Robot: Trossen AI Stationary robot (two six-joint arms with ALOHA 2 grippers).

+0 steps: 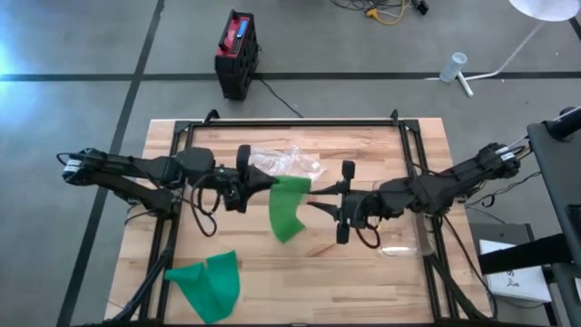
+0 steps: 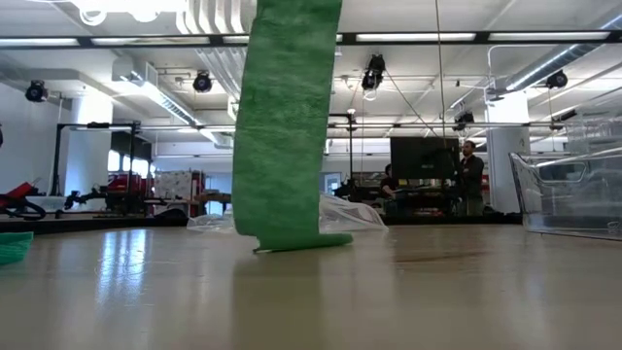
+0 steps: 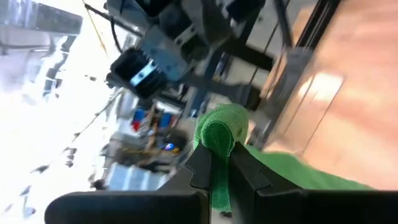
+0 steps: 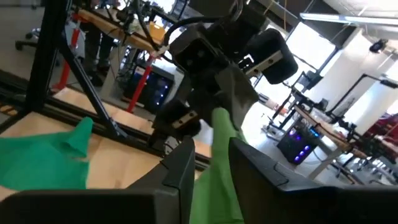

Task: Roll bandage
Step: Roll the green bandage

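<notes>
A pale wooden surface [image 1: 363, 291] framed by black rails sits on a grey concrete floor, with a workshop of benches, ceiling lights and screens beyond it in the low view, where a person [image 2: 471, 175] stands far off at the right.

Near the middle of the surface the two arms meet end to end. The left gripper [image 1: 257, 179] has its fingers [image 3: 200, 167] clenched on one top corner of a green bandage [image 1: 289, 207]; its wrist view shows the fabric bunched into a small rounded wad between them. The right gripper [image 1: 320, 198] comes in from the other side, its fingers [image 4: 180, 163] still open around the same strip at its right edge, the green cloth running up between them in that arm's wrist view. The two grippers are near each other, with the width of the strip between them.

From the left gripper the bandage hangs down as a flat band. In the low view its lower end touches the surface and folds over a little to the right.

Just beyond the bandage, on the far side, lies a crumpled clear plastic bag [image 1: 289, 162]. A second piece of green cloth [image 1: 207, 282] lies loosely folded at the near left corner, well apart from the arms. A clear plastic box [image 1: 402, 238] stands at the right edge, near the right arm. On the floor past the far edge stands a black and red case [image 1: 237, 54].
</notes>
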